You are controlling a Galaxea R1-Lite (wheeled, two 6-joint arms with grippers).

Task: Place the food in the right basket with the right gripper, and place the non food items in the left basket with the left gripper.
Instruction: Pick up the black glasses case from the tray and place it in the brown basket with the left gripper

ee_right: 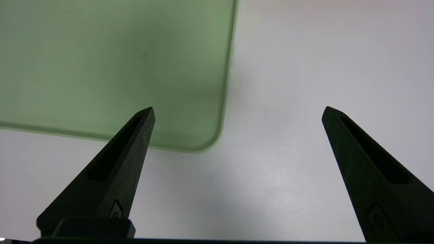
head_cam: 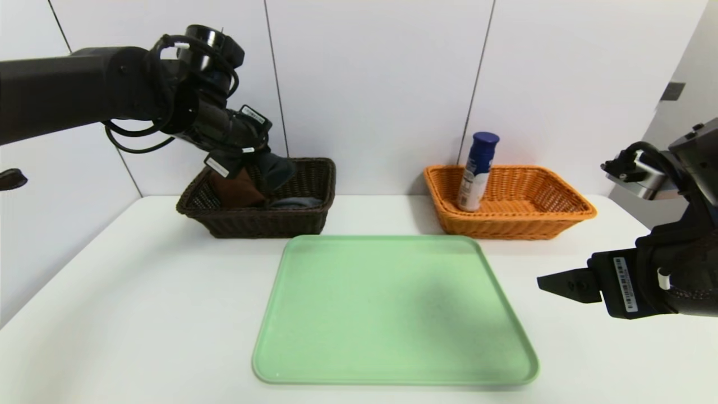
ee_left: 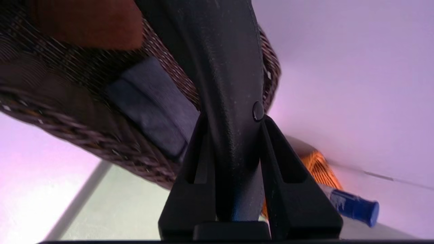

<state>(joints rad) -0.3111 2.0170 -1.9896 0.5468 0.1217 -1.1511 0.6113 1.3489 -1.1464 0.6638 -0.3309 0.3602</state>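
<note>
The left gripper (head_cam: 275, 168) hangs over the left basket (head_cam: 247, 221), its jaws clamped on a black pouch (ee_left: 223, 84) that sticks out between them; in the left wrist view the dark pouch fills the gap from the jaw roots outward. Below it in the basket lie a brown towel (head_cam: 235, 191) toward the basket's left end and a grey towel (head_cam: 294, 203) flat on the bottom beside it. The bottle (head_cam: 477, 171) stands upright in the left end of the right basket (head_cam: 538, 219), blue cap up. The right gripper (ee_right: 237, 112) hovers low over the white table (head_cam: 140, 292) just off the right near corner of the green tray (head_cam: 392, 308), jaws spread wide with nothing between them. Both baskets sit at the back of the table against the wall, the tray in front of them and between.
</note>
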